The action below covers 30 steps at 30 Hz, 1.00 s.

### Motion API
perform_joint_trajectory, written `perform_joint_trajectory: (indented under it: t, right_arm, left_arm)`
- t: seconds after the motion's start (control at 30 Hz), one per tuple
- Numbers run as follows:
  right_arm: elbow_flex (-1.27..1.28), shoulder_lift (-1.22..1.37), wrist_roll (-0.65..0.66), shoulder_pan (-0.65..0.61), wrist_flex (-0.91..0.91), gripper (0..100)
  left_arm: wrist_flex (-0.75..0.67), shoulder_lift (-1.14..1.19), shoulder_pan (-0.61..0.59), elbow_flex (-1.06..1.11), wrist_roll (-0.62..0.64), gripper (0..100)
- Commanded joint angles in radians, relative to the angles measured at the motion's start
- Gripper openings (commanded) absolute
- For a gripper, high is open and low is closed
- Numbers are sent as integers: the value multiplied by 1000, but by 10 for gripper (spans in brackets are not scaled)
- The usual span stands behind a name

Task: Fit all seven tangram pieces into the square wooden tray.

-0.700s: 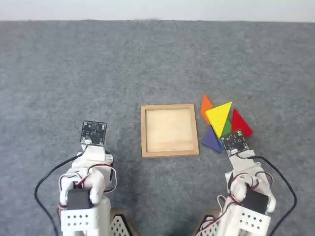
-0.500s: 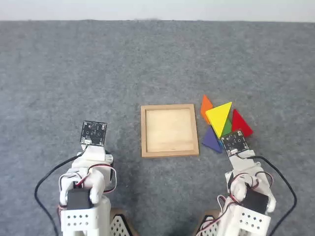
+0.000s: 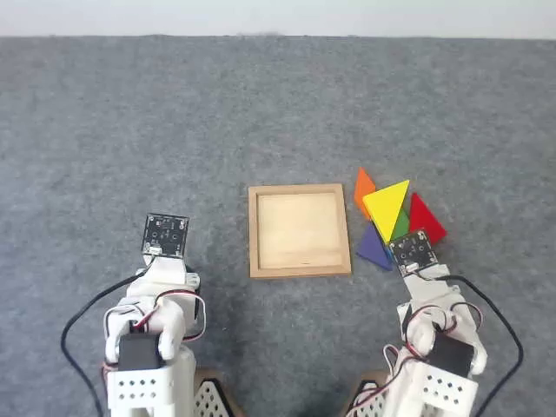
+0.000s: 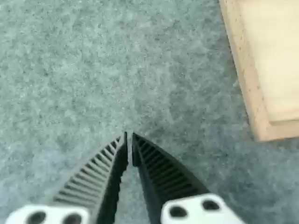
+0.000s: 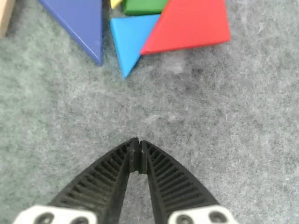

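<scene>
Nothing has moved: my right arm [image 3: 434, 334], the left arm [image 3: 152, 326], tray and pieces sit as they did.

The grey table [image 3: 130, 130] carries it all. I've got both arms at the near edge, left and right of the tray [image 3: 300, 272]. It lies flat mid-table, bare wood inside, and its corner shows in my left wrist view.

All the pieces I can see are bunched on the table just right of the tray. The yellow triangle [image 3: 388, 207] is in the middle and seems to lie over its neighbours. The red triangle [image 3: 424, 217] is on the outer side, the purple triangle [image 3: 373, 248] nearest the tray. The orange piece [image 3: 363, 189] is at the far end, the green piece [image 3: 400, 226] tucked between yellow and red. The small blue triangle [image 5: 128, 42] pokes out from under red.

My right tool [image 5: 138, 142] has its fingers pressed together, holding nothing, over bare table near the blue tip. My left tool [image 4: 126, 137] is together too, also holding nothing, beside the tray.
</scene>
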Motion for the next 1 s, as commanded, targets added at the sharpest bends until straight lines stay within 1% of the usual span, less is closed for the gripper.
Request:
perform_joint_trajectory:
  t: [0.0, 0.07, 0.2, 0.33, 0.4, 0.57, 0.67, 0.77, 0.83, 0.97]
  right_arm:
    - [-20, -19, 94, 13, -88, 9]
    - [-81, -19, 97, 13, -93, 9]
    - [-256, -7, -14, -5, -27, 9]
    - [-402, 59, -23, -96, 15, 9]
    - [-454, 170, -46, -134, 8, 9]
    - [-651, 561, -130, -217, -62, 9]
    - [-809, 768, -178, -274, -58, 9]
    - [-945, 949, -222, -291, -31, 12]
    - [-1008, 1059, -242, -291, -21, 51]
    - [-1103, 1259, -298, -291, -28, 217]
  left_arm:
    - [3, -17, 6, -10, -2, 21]
    - [3, -17, 6, -10, -2, 21]
    - [3, -17, 6, -10, -2, 21]
    - [3, -17, 6, -10, -2, 21]
    - [3, -17, 6, -10, -2, 21]
    - [3, -17, 6, -10, -2, 21]
    - [3, -17, 6, -10, -2, 21]
    - [3, -17, 6, -10, -2, 21]
    - [3, -17, 6, -10, -2, 21]
    - [3, -17, 6, -10, -2, 21]
